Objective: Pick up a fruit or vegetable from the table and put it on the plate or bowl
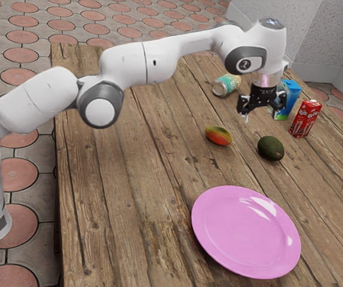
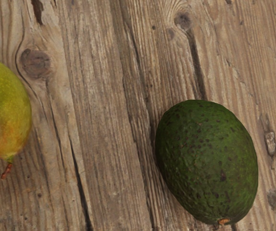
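A dark green avocado lies on the wooden table, and a red-green mango lies a short way to the exterior view's left of it. A pink plate sits nearer the front edge, with nothing on it. My gripper hangs open in the air above and behind the two fruits, holding nothing. In the wrist view the avocado lies on the planks with the mango beside it, partly cut off.
Behind the gripper stand a tipped can, a blue-green carton and a red carton. The table's edge runs along the exterior view's left, with a tiled floor beyond. Bare planks lie between the fruits and the plate.
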Tool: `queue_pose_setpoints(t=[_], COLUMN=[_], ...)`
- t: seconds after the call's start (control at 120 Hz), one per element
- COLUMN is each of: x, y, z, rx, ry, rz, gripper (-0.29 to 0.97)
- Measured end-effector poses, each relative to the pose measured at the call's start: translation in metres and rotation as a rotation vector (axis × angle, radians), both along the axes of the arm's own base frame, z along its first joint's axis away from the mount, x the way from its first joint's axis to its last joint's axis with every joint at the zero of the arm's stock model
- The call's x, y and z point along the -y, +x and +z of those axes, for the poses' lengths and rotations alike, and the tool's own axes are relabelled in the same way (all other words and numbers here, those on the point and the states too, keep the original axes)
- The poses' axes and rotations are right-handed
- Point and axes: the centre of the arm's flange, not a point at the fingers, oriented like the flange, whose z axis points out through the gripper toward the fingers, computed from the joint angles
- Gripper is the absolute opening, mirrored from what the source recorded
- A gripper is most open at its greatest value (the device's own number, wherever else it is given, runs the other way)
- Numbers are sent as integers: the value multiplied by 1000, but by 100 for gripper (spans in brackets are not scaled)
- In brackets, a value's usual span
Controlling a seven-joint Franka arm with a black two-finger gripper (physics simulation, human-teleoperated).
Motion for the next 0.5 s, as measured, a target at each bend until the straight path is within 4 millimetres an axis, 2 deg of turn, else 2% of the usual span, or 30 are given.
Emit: queue_pose_setpoints(t=[0.1, 0.292, 0.5], x=[6, -31, -33], y=[6, 11, 21], z=[-15, -27, -50], rx=[1, 4, 23], ry=[-21, -49, -115], rz=[28, 129, 166], gripper=[68, 68, 68])
